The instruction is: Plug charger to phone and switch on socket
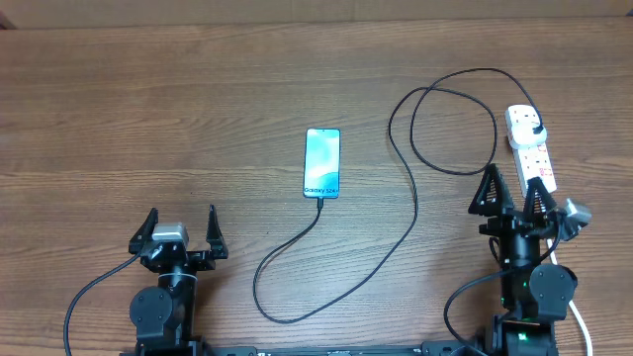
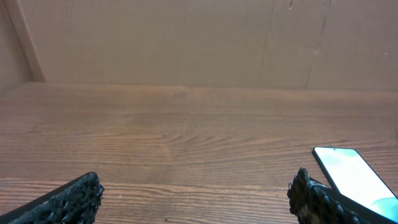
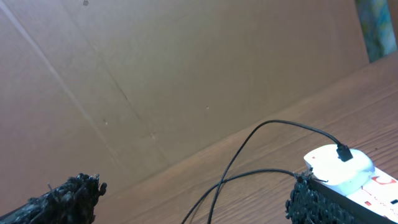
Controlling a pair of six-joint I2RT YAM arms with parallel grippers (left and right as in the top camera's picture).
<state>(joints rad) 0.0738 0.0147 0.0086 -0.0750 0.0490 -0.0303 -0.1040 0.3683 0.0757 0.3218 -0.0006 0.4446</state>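
The Galaxy S24+ phone (image 1: 322,163) lay flat and face up near the middle of the wooden table (image 1: 198,109), its cyan screen lit, its long side running away from the robot. The charger cable (image 1: 413,213) met the phone's near end. Its tip touched the edge there, though how deeply it sat in the port could not be told. From there the cable dropped toward the robot, curved back up to the right and made a wide loop before reaching the white power strip (image 1: 537,158) at the table's right side.

The strip's far outlet held the charger's white block (image 1: 534,126) – the right wrist view showed the cable's black connector seated upright in it. Red marks showed beside the strip's switches, but their position was too small to read. A white cord (image 1: 579,321) ran from the strip's near end past the right arm.

The left gripper (image 1: 181,223) hovered clear of the table at the near left, well apart from the phone, jaws spread wide and grasping nothing. The right gripper (image 1: 512,193) stood high by the near end of the power strip – jaws likewise released, one finger (image 3: 311,200) overlapping the strip in its own camera.
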